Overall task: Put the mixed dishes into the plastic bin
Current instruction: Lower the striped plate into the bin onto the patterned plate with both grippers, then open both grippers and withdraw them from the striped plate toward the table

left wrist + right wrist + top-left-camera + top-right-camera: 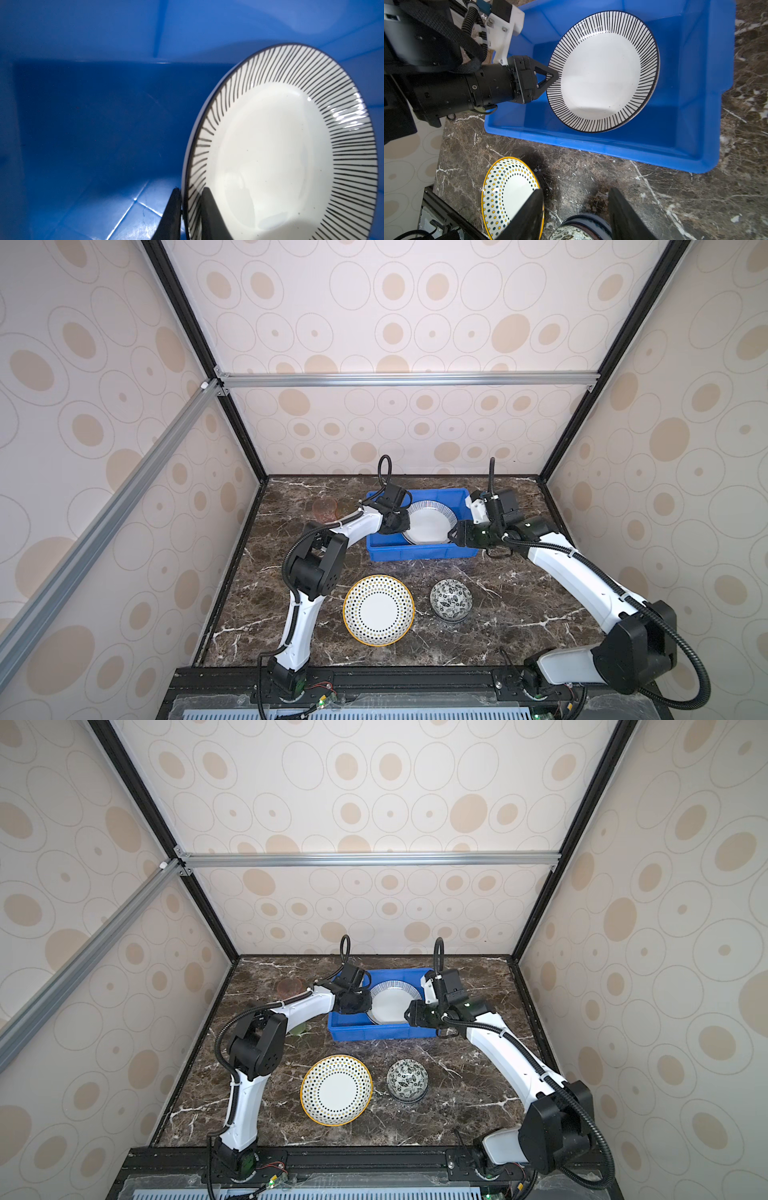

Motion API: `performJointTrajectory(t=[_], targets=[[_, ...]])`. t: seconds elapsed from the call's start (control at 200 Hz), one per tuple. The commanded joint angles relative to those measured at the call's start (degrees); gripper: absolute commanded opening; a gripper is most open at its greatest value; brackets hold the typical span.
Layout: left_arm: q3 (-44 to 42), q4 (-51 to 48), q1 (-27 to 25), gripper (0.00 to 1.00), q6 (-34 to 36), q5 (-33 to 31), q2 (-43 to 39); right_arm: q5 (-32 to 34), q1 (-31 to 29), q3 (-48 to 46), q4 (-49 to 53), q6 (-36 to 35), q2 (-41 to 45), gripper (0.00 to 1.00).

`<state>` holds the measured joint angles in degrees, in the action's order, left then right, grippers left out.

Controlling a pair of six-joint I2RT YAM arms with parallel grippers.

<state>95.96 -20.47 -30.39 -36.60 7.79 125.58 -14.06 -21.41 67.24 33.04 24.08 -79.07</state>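
Note:
A black-and-white striped plate (430, 524) (602, 72) sits tilted inside the blue plastic bin (415, 553) (612, 149). My left gripper (191, 189) (556, 75) reaches in over the bin's left side, shut on the plate's rim with one finger on each face. My right gripper (576, 207) (453, 537) hangs open and empty at the bin's near right corner. On the marble in front lie a dotted yellow-rimmed plate (378, 610) and a floral black-and-white bowl (451, 599). A pink tumbler (326, 510) stands left of the bin.
A green tumbler (298, 1029) shows partly behind my left arm's elbow. The enclosure's patterned walls close in the table on three sides. A black rail (374, 680) carrying both arm bases runs along the near edge.

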Motion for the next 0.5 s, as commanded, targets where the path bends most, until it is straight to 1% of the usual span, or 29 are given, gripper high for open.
performJointTrajectory(t=[0.0,0.145,0.495], targets=[[-0.08,-2.33,-0.24,0.19,0.73,-0.28,0.22,-0.87,0.23,-0.59,-0.16,0.27,0.20,0.54],[-0.19,-2.72,-0.39,0.20,1.31,-0.21,-1.57,-1.12,0.23,-0.64,-0.08,0.27,0.08,0.54],[-0.80,-6.06,-1.33,0.22,3.94,-3.80,-9.19,-1.33,-0.81,-0.63,-0.06,0.64,-0.03,0.55]])
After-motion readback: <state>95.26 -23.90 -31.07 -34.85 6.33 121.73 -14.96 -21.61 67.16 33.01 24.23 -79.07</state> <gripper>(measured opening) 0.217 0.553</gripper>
